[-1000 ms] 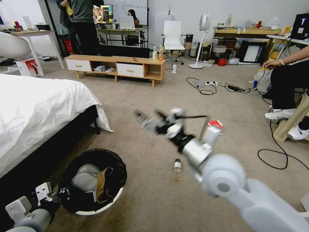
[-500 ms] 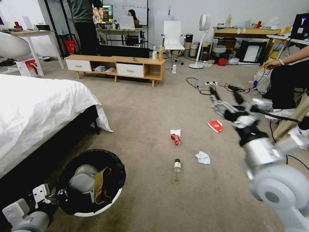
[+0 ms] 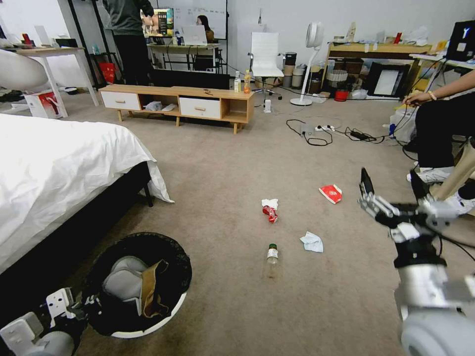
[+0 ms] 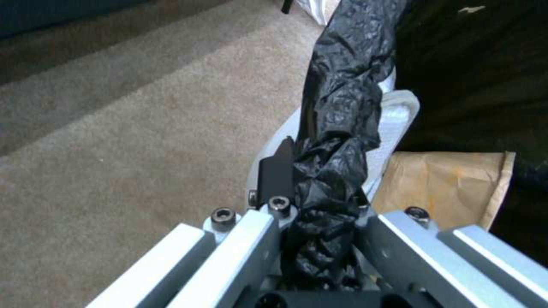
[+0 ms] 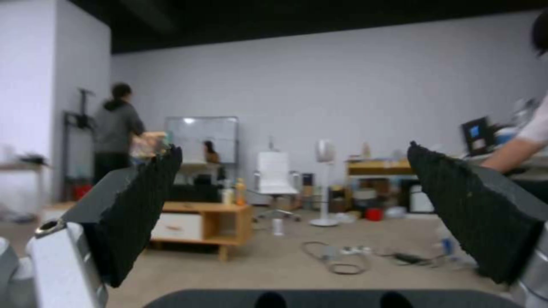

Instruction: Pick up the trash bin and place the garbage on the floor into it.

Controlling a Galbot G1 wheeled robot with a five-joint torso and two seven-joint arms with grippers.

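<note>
Left gripper (image 4: 320,205): clenched on the bag-lined rim of the trash bin (image 3: 168,316), low beside the bed (image 3: 59,163).
Right gripper (image 3: 391,185): raised at the right, jaws spread wide, holding nothing.
Trash bin contents: brown paper bag (image 3: 148,291) against something pale, possibly padding.
Carpet (image 3: 222,163) litter: green-capped bottle (image 3: 272,257), tissue (image 3: 312,242), crushed red can (image 3: 270,212), red packet (image 3: 331,193), all well apart from the bin.

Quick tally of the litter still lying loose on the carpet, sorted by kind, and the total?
Clear green-capped bottle: 1
Crushed red can: 1
White tissues: 2, one behind the can, one by itself
Flat red packet: 1
Total: 5
</note>
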